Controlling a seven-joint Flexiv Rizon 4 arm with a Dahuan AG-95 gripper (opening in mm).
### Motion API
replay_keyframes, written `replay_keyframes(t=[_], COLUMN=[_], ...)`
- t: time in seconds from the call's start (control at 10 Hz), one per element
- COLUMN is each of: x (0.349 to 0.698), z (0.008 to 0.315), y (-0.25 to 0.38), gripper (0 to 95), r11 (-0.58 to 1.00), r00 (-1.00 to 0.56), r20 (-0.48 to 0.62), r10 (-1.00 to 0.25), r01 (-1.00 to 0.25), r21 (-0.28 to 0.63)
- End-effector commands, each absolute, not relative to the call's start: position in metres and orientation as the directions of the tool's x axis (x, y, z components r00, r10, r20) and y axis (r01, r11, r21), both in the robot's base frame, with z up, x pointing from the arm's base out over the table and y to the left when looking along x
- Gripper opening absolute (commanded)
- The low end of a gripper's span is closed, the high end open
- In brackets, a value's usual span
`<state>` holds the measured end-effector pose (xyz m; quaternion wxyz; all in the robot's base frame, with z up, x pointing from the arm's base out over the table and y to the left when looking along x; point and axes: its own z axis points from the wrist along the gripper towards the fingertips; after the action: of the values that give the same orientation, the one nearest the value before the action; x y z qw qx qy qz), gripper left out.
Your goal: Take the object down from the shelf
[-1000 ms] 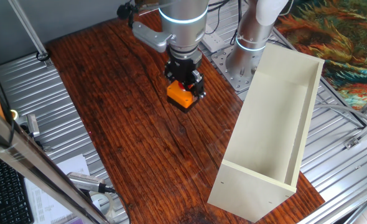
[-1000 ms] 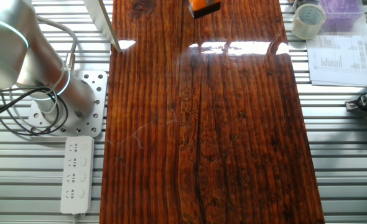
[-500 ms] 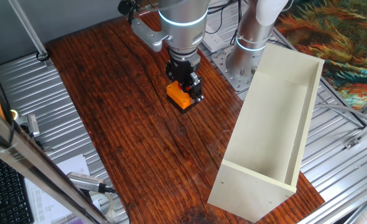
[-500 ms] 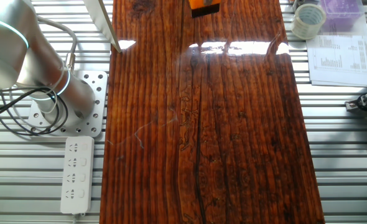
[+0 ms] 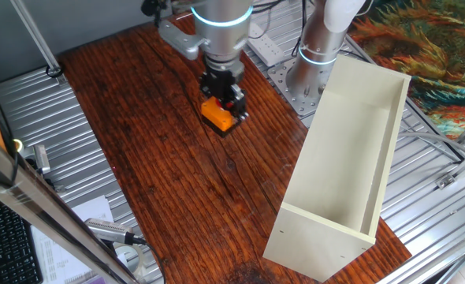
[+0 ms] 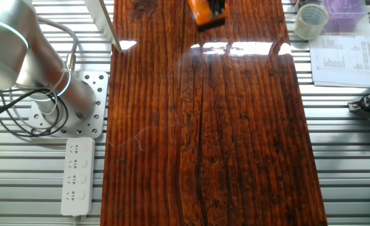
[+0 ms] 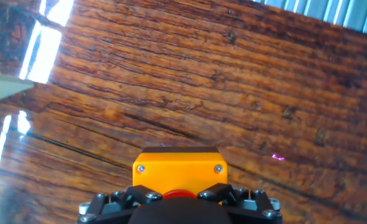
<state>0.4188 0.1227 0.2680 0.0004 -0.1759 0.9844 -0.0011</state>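
Note:
The object, a small orange box with a red button, is held in my gripper high over the wooden table, left of the shelf. My gripper is shut on the box. In the hand view the orange box fills the bottom centre, with its red button between my fingers. In the other fixed view the box shows at the top edge. The shelf, a long cream open-faced box, lies on the table's right side and is empty.
The robot base stands behind the shelf's far end. A power strip lies on the metal surface beside the table. A tape roll and papers lie off the table's far side. The shelf's corner shows in the hand view.
My gripper has moved with the orange box to the left and a little away from the shelf. In the other fixed view the box has come further into the frame.

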Motion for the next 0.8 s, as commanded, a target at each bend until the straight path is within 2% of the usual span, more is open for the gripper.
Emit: replay_keyframes(t=[0.1,0.5,0.8], x=[0.432,0.452,0.454], z=[0.266,0.255,0.25], y=[0.106,0.086,0.079], gripper=[0.0,0.0,0.0], r11=[0.929,0.928,0.934], r00=[-0.929,-0.928,-0.934], r20=[0.001,-0.003,-0.011], r10=[-0.369,-0.372,-0.356], r01=[-0.369,-0.372,-0.356], r21=[-0.002,0.002,0.018])
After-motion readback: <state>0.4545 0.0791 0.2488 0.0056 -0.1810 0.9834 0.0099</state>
